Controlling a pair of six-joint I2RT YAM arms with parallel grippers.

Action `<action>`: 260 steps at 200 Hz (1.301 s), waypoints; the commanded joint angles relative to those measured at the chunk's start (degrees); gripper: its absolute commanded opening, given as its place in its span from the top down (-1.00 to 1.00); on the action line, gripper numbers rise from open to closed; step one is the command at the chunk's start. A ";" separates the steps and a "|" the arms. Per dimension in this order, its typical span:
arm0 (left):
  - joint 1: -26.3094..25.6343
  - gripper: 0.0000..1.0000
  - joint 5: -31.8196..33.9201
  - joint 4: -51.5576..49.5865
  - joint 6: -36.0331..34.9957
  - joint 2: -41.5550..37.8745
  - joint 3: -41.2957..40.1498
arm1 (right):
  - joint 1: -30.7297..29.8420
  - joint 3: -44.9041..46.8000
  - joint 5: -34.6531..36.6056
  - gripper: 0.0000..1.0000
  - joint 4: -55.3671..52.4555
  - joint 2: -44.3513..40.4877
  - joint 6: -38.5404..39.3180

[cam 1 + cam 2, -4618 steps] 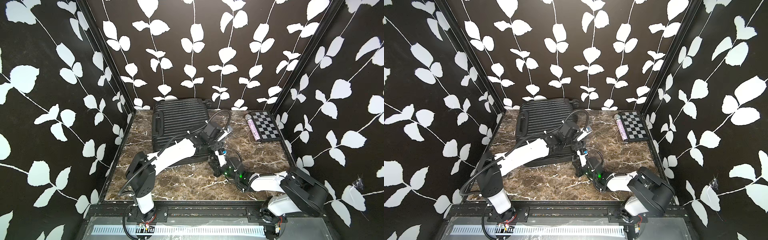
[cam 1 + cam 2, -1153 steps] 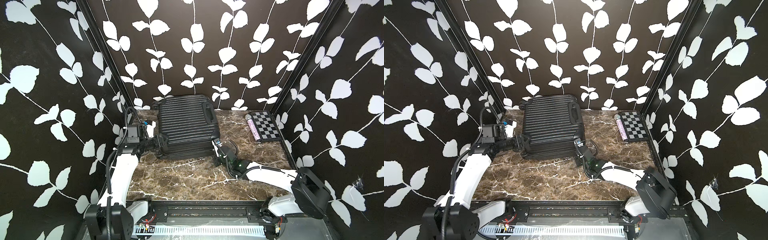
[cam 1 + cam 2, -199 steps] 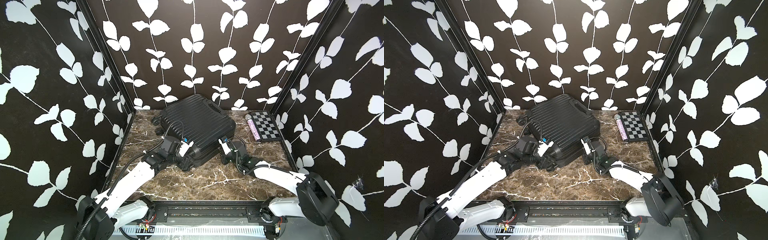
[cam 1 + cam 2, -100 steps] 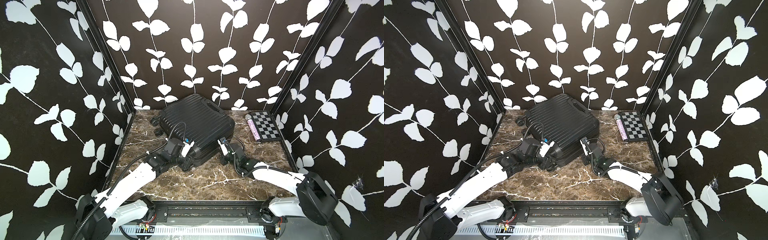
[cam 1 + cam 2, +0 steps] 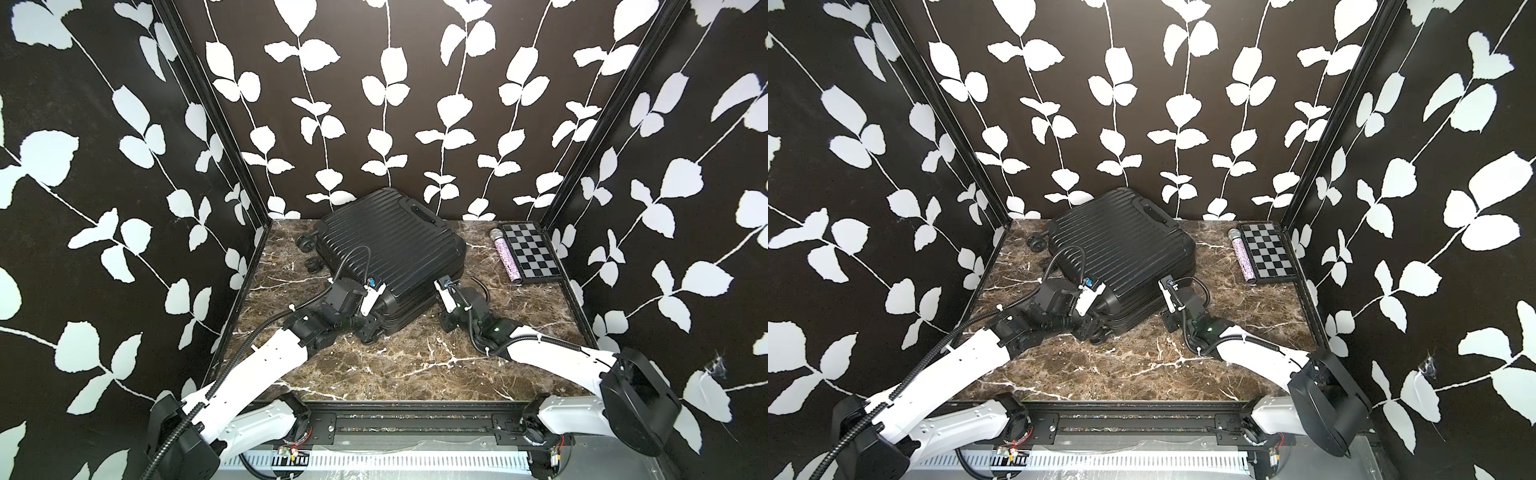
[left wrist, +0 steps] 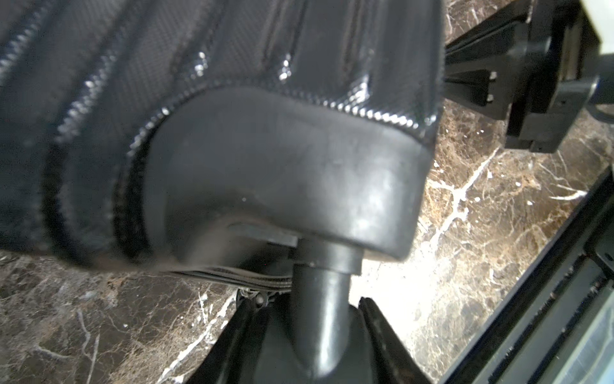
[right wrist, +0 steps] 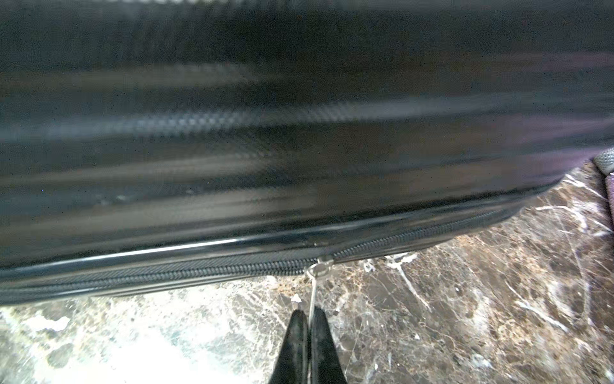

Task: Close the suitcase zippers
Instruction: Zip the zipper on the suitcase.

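1. The suitcase [image 5: 386,245] lies flat with its ribbed shell up, at the rear centre of the marble tabletop [image 5: 399,374]. It is turned so that one corner faces the arms.
2. The left gripper [image 6: 307,319] is clamped round the spinner-wheel assembly [image 6: 319,299] at that near corner. The likely purpose is to anchor the case so that it does not slide while the zipper is drawn.
3. The right gripper [image 7: 307,316] is clenched on the thin metal zipper pull [image 7: 312,292]. It sits low over the tabletop, beside the case's side wall.
4. The pull runs straight from the fingertips to the slider [image 7: 321,262]. The slider sits on the zipper track [image 7: 199,271] along the seam, directly ahead of the claw and clear of the fingers.
5. The teeth appear meshed on both sides of the slider. The shell above is blurred, so the length left unzipped cannot be determined.
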State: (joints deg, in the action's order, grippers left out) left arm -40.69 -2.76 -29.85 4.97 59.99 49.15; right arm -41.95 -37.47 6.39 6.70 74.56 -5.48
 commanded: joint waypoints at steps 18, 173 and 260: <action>2.56 1.00 1.85 13.95 10.08 1.62 2.80 | -2.85 -0.39 -19.03 1.00 2.00 -2.16 2.53; 2.54 1.00 5.26 9.16 8.17 0.00 2.89 | 2.39 -4.13 0.84 1.00 -5.90 1.16 -6.36; 2.54 1.00 6.27 7.53 6.84 -1.19 2.80 | 5.63 -5.60 1.51 1.00 -7.54 2.31 -8.69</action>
State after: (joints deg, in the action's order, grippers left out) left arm -39.81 -6.48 -28.25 7.38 61.89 49.65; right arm -37.58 -41.23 5.08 1.76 76.18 -12.32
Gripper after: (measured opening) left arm 0.453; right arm 0.048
